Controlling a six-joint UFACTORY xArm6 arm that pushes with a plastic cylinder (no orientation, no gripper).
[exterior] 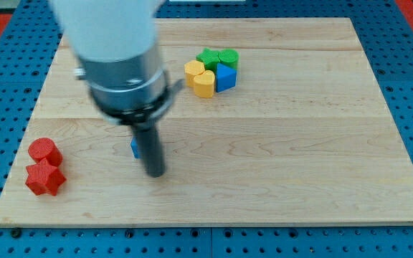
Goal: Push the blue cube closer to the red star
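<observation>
Pale wooden board [278,165] on blue pegboard. Dark rod, no grasp; its tip [155,174] is near small blue cube [135,147], mostly hidden at rod's left. Red star block [44,178] lies well left. Risk: off-centre contact may let cube slip past rod, or shove it into red cylinder [44,151].

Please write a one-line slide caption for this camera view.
My tip beside the mostly hidden blue cube, right of the red star.
</observation>
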